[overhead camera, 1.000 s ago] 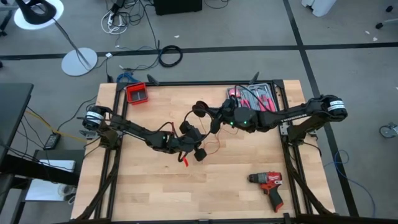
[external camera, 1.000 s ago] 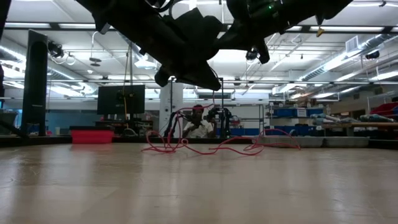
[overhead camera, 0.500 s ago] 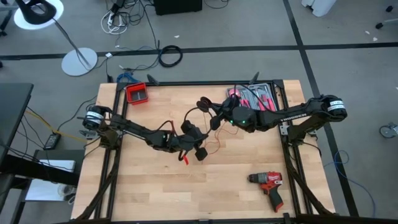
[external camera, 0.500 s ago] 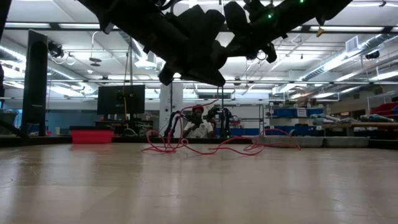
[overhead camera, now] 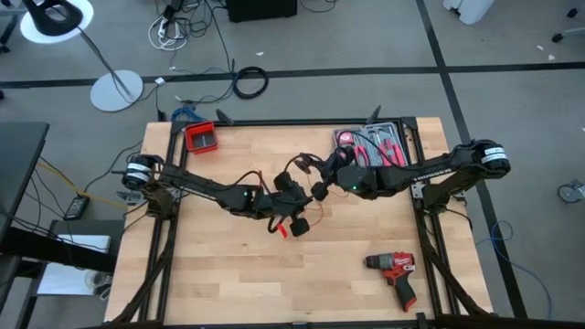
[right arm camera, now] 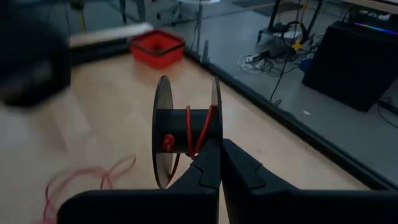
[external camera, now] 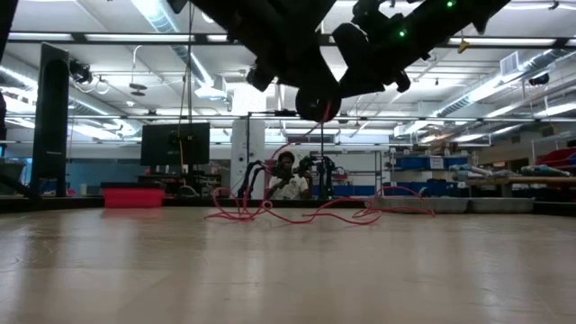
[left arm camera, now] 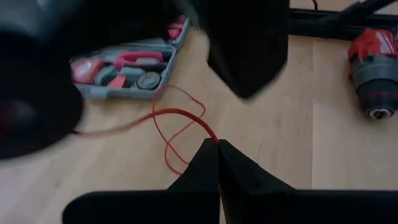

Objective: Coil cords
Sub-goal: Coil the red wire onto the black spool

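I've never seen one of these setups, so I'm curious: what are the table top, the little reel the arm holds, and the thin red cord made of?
The table top looks like pale wood, matt, with faint plank lines. The reel, held in the right gripper, seems to be black plastic with thin, smooth flanges, though that is a guess. The red cord is probably plastic-sheathed wire: it lies in loose, springy loops.

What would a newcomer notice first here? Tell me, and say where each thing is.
First, the two dark arms meeting over the middle of the wooden table: the right hand is shut on a black spool wound with thin red wire, and the left hand is shut on the same loose red wire. Next, the red cordless drill at the table's near right and the grey open tool case at its far right.
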